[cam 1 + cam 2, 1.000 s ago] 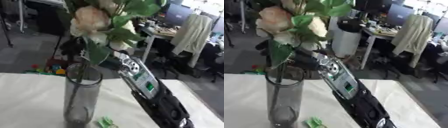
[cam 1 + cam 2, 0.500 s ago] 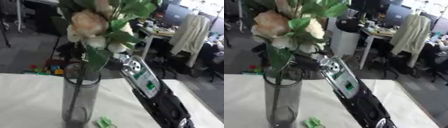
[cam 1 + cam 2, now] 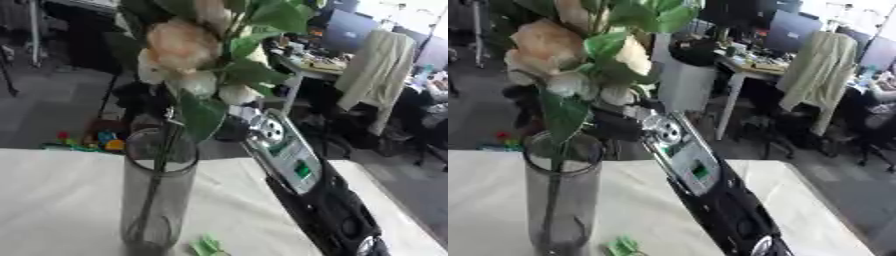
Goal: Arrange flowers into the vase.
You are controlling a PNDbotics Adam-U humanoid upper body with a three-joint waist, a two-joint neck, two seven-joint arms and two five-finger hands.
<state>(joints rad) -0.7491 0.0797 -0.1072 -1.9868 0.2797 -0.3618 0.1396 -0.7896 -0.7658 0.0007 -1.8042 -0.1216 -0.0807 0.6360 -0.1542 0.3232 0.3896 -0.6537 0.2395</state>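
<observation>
vase [image 3: 157, 200]: I see it upright on the bench [image 3: 52, 200], lower left of frame
flowers [image 3: 188, 47]: stems down inside vase, blooms upper centre
right robot hand [image 3: 619, 125]: behind the leaves, can't tell finger state
green scrap [image 3: 207, 246]: by vase base

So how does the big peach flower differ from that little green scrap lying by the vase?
The flower is large, peach and rounded; the scrap is small, bright green and flat-looking. The flower stands high on a stem that runs down into the vase; the scrap lies on the table beside the vase's base. What the scrap is I cannot tell, perhaps a fallen leaf.
</observation>
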